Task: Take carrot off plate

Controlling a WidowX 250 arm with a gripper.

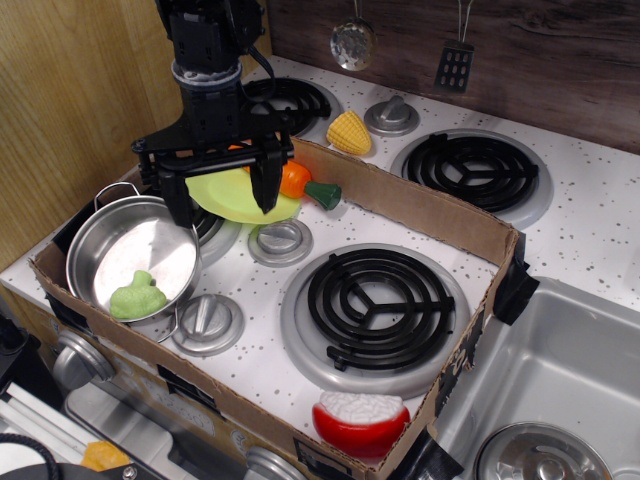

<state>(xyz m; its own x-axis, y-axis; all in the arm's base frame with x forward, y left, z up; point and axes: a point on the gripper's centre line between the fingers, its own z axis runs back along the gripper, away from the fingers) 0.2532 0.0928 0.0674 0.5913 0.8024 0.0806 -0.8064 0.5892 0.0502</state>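
The orange carrot [296, 180] with its dark green stem end [323, 194] lies on the lime-green plate [238, 197] at the back left of the cardboard box. Most of the carrot is hidden behind my gripper. My black gripper [224, 198] hangs open over the plate, one finger [181, 200] at the plate's left edge and the other finger [266, 183] over the carrot's thick part. I cannot tell if the fingers touch the carrot.
A steel pot [132, 256] with a green toy [137, 297] stands at the left. The cardboard box wall [420, 205] runs behind the plate. A corn cob [349, 132] lies beyond it. A red and white toy [362, 419] sits at the front. Burners and knobs cover the stove.
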